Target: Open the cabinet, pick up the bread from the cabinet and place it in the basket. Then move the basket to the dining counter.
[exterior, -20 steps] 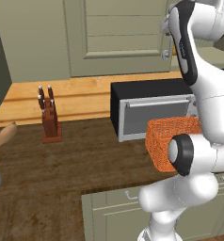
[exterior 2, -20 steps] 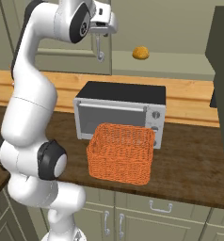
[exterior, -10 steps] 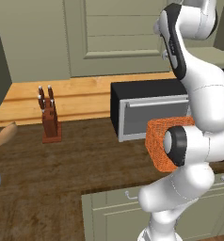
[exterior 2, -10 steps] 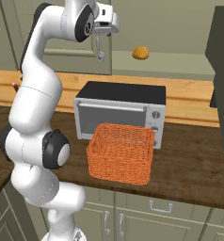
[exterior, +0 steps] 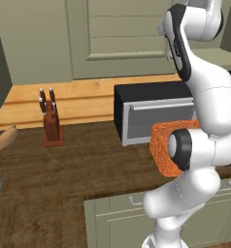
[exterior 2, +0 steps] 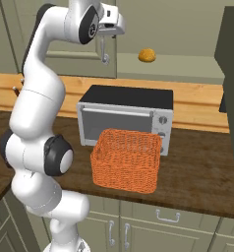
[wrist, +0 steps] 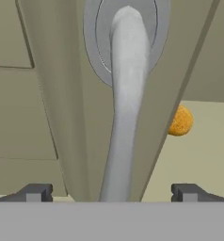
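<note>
Hand view: smooth curved handle [wrist: 125,108], rounded bread [wrist: 180,121].

A home kitchen, rendered. A dark wood counter [exterior 2: 202,172] carries a toaster oven [exterior 2: 126,118] and a knife block [exterior: 51,123], with a wooden spoon [exterior: 5,139] at one end. Grey-green panelled cabinets [exterior: 122,38] hang above, and low cupboards [exterior 2: 153,229] with small handles stand beneath.

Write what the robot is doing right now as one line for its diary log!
step: opening cabinet | gripper: open, astride door handle | bread: on shelf | basket: empty, before toaster oven
</note>
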